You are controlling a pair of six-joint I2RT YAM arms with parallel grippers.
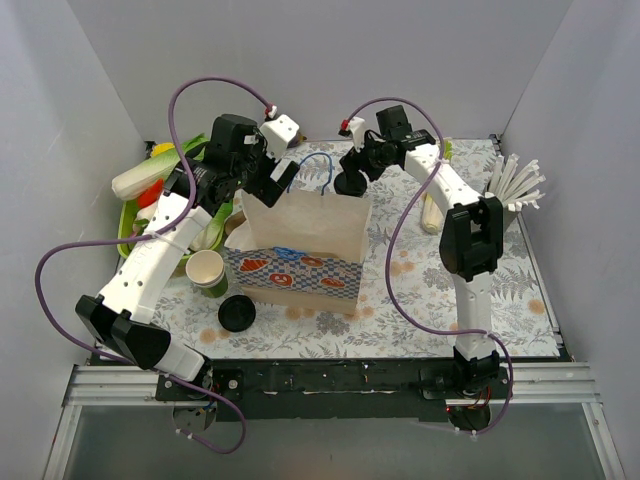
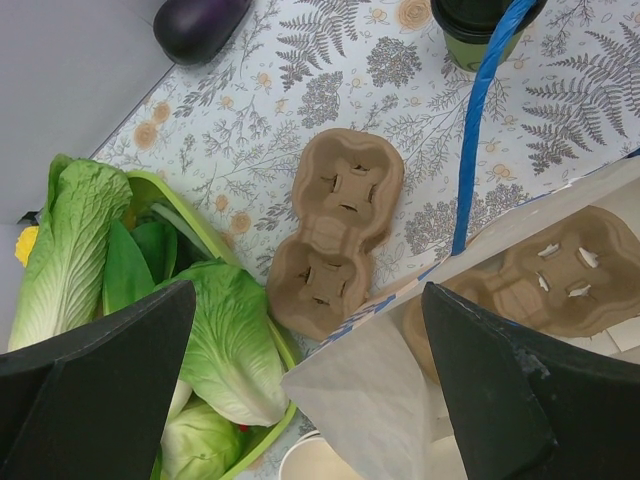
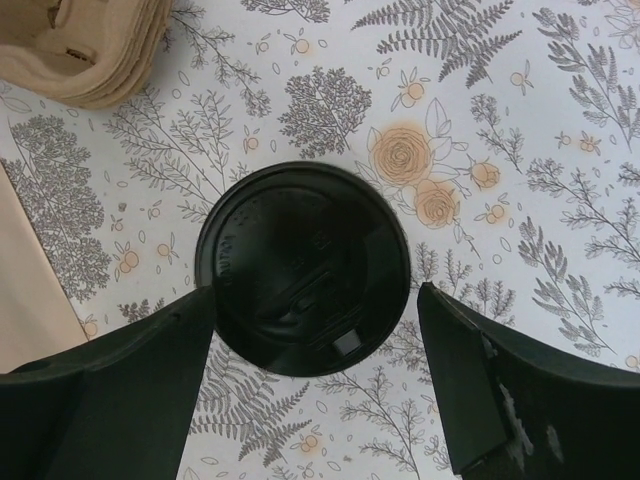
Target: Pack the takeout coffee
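The takeout coffee stands on the patterned table cover behind the paper bag, its round black lid facing up at the right wrist camera. My right gripper is open and straddles it: the left finger is at the lid's edge, the right finger a little clear of it. The cup's green wall shows at the top of the left wrist view. My left gripper is open above the bag's left rim, with the rim's corner between the fingers and untouched.
A brown cup carrier lies on the table, and another lies inside the bag by the blue handle. Stacked lidless green cups and a loose black lid sit front left. A green basket of vegetables is at the left, white utensils at the right.
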